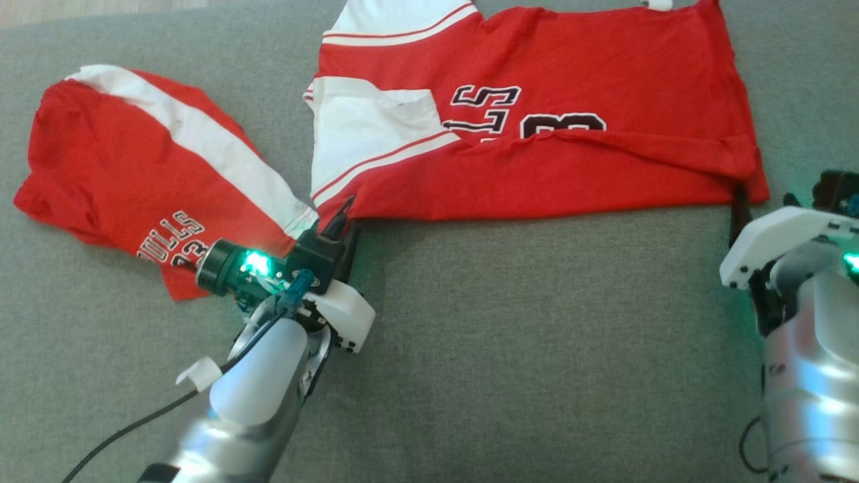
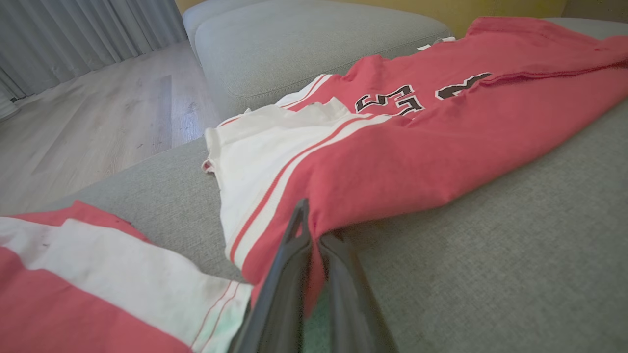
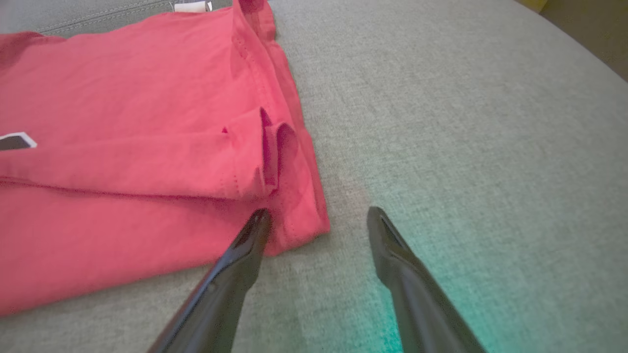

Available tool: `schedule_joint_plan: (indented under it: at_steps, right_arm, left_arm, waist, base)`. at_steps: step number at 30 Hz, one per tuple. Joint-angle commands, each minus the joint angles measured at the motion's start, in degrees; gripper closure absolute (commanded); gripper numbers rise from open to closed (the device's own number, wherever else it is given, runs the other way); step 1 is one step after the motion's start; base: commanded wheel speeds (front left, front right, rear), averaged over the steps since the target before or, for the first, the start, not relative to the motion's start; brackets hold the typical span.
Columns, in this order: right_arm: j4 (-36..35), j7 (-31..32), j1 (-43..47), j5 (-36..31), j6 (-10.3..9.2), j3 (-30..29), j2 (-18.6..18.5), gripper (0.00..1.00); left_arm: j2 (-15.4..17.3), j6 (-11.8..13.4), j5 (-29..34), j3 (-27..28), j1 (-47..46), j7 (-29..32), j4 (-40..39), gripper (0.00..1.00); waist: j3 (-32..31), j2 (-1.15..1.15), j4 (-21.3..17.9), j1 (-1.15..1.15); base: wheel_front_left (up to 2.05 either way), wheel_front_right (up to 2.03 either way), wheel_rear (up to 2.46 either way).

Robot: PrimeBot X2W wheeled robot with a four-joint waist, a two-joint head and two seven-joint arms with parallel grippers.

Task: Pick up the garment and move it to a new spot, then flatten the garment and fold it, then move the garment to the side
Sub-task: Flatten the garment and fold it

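The garment (image 1: 590,67), a red jersey with white side panels and dark letters, lies folded lengthwise on the grey sofa (image 1: 503,335). Our left pincer (image 2: 315,223) is at the garment's near left corner, where the white stripes end. Its two dark fingers (image 2: 279,289) are pressed together and pinch the red cloth of this corner between them. Our right pincer (image 3: 318,215) is at the garment's near right corner and stands spread. One of its fingers (image 3: 235,264) lies over the edge of the red cloth, the other is beside the garment, above the bare sofa, and nothing is held between them.

We count two red and white clothes: the garment itself, and a second piece (image 1: 121,154), crumpled, to the left of the garment and near to it. We count two pincers, one at each near corner of the garment. One small white label (image 3: 192,6) shows at the garment's far edge.

The sofa is of grey woven cloth. Beyond the garment, in the left wrist view, we see a pale wooden floor (image 2: 98,122), grey curtains (image 2: 73,39) and a yellow wall (image 2: 490,7).
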Motion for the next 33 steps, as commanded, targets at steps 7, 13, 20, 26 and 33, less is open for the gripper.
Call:
schedule_joint_plan:
  at_steps: [7,13,20,26,33]
  right_arm:
    - [5.52,2.15,-6.17,-4.95,-0.04,-0.47,-0.17,1.00]
    - [9.08,0.27,-8.55,-4.08,-0.04,1.64,-1.84,1.00]
    - [11.94,-0.90,-8.71,-0.49,-0.04,6.49,-4.79,1.00]
    - [13.66,0.98,-6.60,5.06,-0.04,12.69,-8.22,1.00]
    - [12.88,7.62,-1.31,13.81,-0.04,21.67,-11.77,1.00]
  left_arm:
    - [0.84,0.04,0.53,0.46,-2.96,-0.49,-2.89,1.00]
    - [1.56,0.32,0.28,0.20,-2.45,-0.44,-2.44,1.00]
    - [3.12,0.38,-0.20,0.04,-0.59,-0.77,-1.67,1.00]
    - [4.49,0.28,-0.96,-0.47,3.00,-0.58,-1.64,1.00]
    - [5.69,-0.93,-2.06,-2.24,8.85,1.75,-4.09,1.00]
  waist:
    - [0.62,0.00,0.48,0.00]
    - [-0.90,0.00,-0.72,0.00]
    - [-4.64,0.00,-2.67,0.00]
    - [-9.70,0.00,-4.08,0.00]
    - [-15.61,0.00,-4.26,0.00]
  base:
    - [0.00,0.00,0.00]
    - [0.00,0.00,0.00]
    - [0.00,0.00,0.00]
    - [0.00,0.00,0.00]
    - [0.00,0.00,0.00]
